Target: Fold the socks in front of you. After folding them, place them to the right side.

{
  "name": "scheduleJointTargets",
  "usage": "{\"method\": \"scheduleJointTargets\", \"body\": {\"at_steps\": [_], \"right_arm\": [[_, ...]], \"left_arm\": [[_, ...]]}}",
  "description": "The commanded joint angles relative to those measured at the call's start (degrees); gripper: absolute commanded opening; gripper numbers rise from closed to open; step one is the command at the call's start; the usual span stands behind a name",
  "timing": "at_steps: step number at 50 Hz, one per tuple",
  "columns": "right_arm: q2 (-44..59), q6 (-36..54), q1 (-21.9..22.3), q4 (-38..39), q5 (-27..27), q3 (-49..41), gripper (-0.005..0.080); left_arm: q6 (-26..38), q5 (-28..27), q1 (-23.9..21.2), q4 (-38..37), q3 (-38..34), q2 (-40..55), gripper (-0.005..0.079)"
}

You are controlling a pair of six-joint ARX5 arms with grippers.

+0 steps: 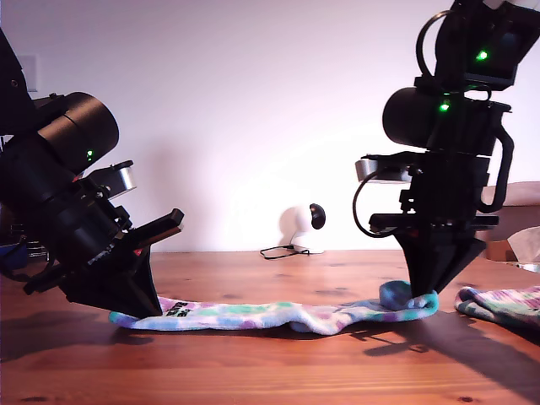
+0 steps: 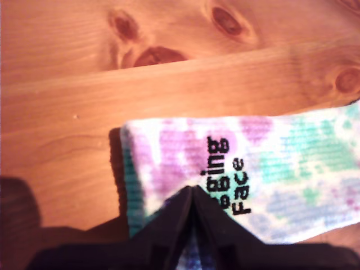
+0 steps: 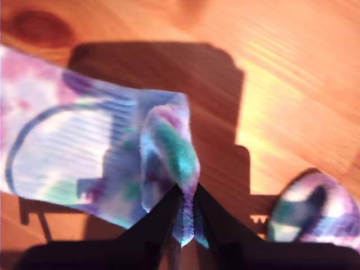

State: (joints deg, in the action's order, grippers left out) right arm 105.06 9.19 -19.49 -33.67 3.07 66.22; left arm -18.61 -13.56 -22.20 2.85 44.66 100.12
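Observation:
One tie-dye sock lies stretched flat along the wooden table. Its cuff with black lettering points to the exterior view's left. My first gripper is down at that cuff and shut on its edge. My second gripper is shut on the toe end at the exterior view's right, pinching up a small fold of fabric. A second sock lies crumpled just beyond the toe, at the exterior view's right edge, also seen in the second wrist view.
A small white round device with a black cable sits at the table's far edge by the wall. A cardboard box shows at the exterior view's right edge, behind the second sock.

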Motion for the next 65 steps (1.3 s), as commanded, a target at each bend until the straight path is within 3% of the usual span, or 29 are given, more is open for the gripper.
{"method": "scheduleJointTargets", "body": {"at_steps": [1,16,44,52,60,65], "right_arm": [[0.0,-0.26,-0.33,-0.04,0.24,-0.66,-0.0013],[-3.34,-1.75,-1.4,0.09,5.46,0.33,-0.0013],[-4.5,-0.59,-1.4,-1.38,5.4,0.33,-0.0013],[-4.5,-0.39,-1.4,-1.36,5.53,0.33,-0.0013],[-4.5,-0.37,-1.4,-1.38,5.55,0.33,-0.0013],[-4.5,-0.33,-1.4,-1.38,5.55,0.33,-0.0013]], "left_arm": [[-1.01,0.98,-0.26,-0.15,-2.67,1.77,-0.0021],[-2.56,0.0,-1.31,2.69,-2.67,1.77,-0.0021],[-1.84,-1.27,-2.03,6.32,-2.6,-2.01,-0.0021],[-0.37,-5.03,-1.92,7.8,-2.56,-3.61,-0.0021],[-0.57,-13.46,-2.05,11.67,-2.56,-3.78,-0.0021],[-0.92,-14.14,-3.26,13.2,-2.56,-3.67,-0.0021]]}}
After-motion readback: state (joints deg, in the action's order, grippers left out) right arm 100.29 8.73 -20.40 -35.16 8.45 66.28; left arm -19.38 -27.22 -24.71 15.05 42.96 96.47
